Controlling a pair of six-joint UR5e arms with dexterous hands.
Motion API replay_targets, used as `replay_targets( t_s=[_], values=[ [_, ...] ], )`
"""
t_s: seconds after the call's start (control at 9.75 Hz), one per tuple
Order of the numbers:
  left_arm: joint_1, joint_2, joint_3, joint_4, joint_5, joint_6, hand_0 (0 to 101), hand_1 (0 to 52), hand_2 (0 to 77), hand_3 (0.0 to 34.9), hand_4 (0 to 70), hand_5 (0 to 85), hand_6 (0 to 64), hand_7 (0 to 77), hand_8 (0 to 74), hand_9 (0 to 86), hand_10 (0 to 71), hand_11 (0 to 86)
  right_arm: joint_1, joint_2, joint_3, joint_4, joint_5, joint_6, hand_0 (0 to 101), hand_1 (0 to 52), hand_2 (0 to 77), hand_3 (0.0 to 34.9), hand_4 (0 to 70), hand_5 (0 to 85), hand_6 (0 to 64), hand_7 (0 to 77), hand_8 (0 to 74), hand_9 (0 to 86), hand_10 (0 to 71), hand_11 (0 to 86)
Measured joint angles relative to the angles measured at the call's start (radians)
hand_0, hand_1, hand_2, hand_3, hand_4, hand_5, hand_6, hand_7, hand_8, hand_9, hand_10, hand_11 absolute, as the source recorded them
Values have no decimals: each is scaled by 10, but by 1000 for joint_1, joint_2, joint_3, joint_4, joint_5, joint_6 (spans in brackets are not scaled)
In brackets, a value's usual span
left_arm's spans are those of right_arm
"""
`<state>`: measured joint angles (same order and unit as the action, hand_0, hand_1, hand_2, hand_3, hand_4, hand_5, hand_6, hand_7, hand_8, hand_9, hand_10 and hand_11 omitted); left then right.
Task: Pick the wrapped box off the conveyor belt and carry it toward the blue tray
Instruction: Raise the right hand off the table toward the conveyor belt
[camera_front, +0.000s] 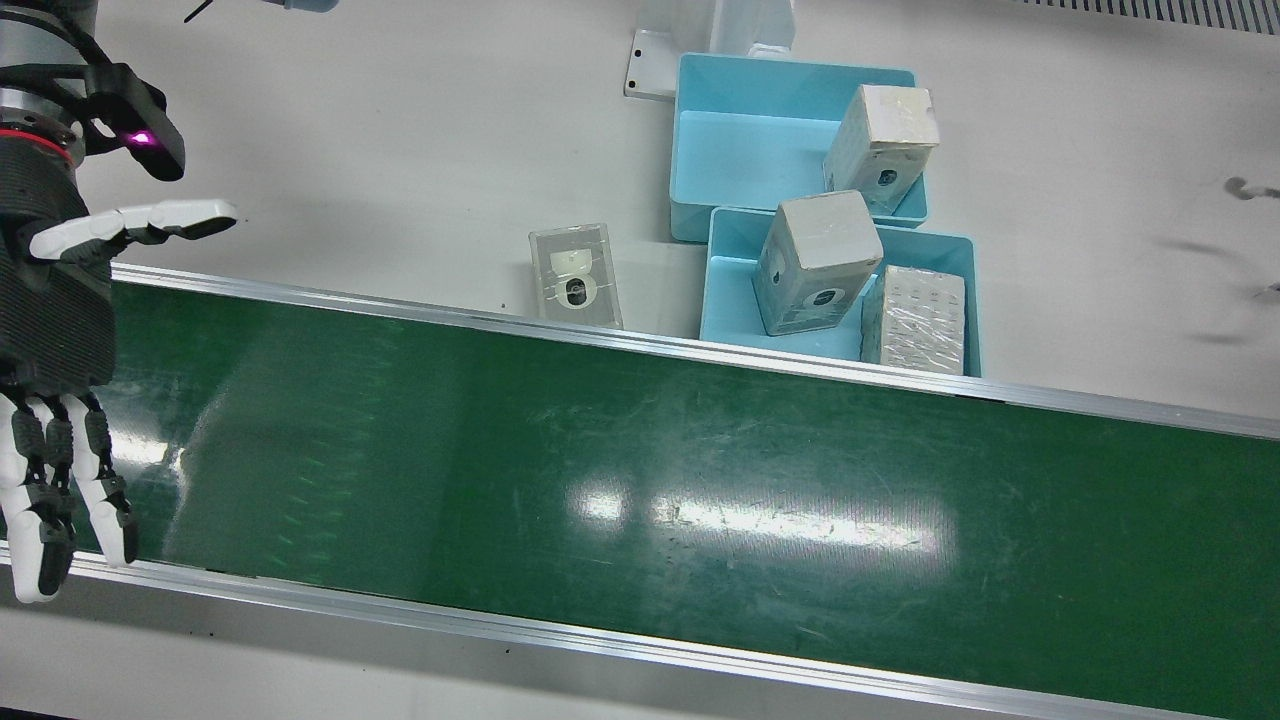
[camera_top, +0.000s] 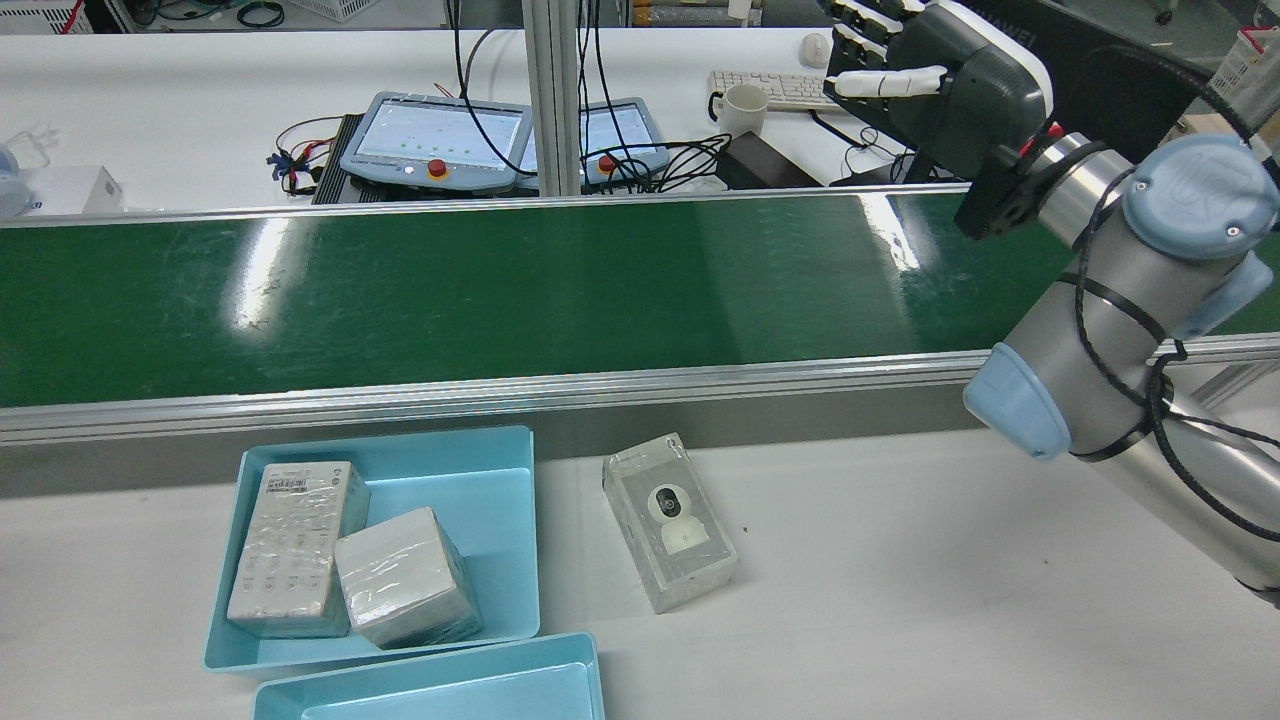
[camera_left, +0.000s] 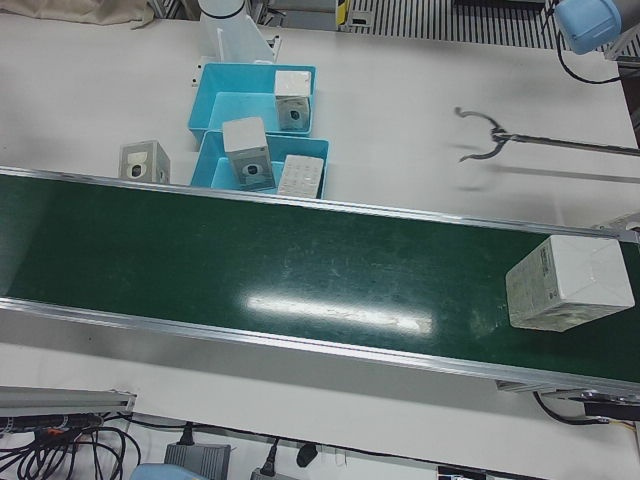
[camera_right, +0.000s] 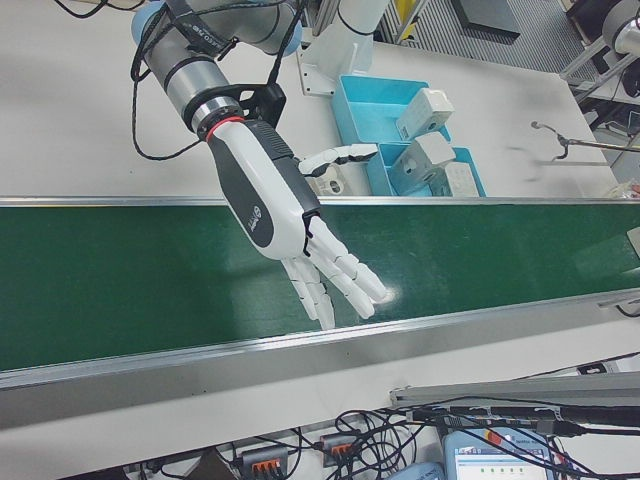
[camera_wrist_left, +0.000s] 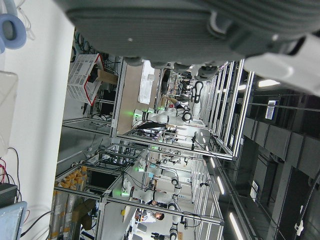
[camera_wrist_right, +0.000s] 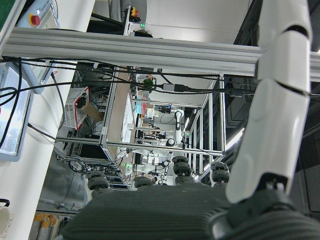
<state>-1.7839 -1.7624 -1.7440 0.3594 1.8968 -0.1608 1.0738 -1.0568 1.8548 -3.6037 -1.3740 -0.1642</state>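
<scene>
Wrapped box (camera_left: 568, 284) on green belt (camera_left: 300, 270), far from right hand (camera_right: 300, 225) | right hand fingers spread, holding nothing | left hand (camera_wrist_left: 210, 25): open, holding nothing

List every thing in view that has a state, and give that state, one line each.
Right hand: open, above the belt, holding nothing.
Left hand: only partly in view; open, holding nothing.
Wrapped box: lying on the belt, untouched.
Near tray: holds two boxes.
Far tray: holds one box, leaning on its rim.
Camera box: lying flat on the table beside the trays.
</scene>
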Motion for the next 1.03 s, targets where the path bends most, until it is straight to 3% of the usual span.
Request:
replay_targets(
  t_s=[0.41, 0.72, 0.92, 1.03],
  values=[
    [0, 0, 0, 0, 0, 0, 0, 0, 11, 0, 5, 5, 5, 5, 0, 5, 5, 0, -2, -2, 3, 2, 0, 3, 448, 120, 147, 247, 0, 55, 0, 5, 0, 11, 27, 54],
    [0, 0, 0, 0, 0, 0, 0, 0, 5, 0, 5, 5, 5, 5, 5, 0, 5, 0, -5, -3, 4, 2, 0, 3, 451, 158, 180, 224, 0, 87, 0, 5, 0, 11, 27, 60],
    [0, 0, 0, 0, 0, 0, 0, 0, 5, 0, 5, 5, 5, 5, 5, 0, 5, 0, -8, -3, 3, 1, 0, 3, 454, 153, 191, 231, 0, 87, 0, 5, 0, 11, 27, 60],
    [0, 0, 0, 0, 0, 0, 0, 0, 11, 0, 5, 5, 5, 5, 5, 5, 5, 0, -12, -3, 2, 2, 0, 1, 456, 158, 207, 212, 0, 87, 0, 5, 0, 11, 27, 60]
  ],
)
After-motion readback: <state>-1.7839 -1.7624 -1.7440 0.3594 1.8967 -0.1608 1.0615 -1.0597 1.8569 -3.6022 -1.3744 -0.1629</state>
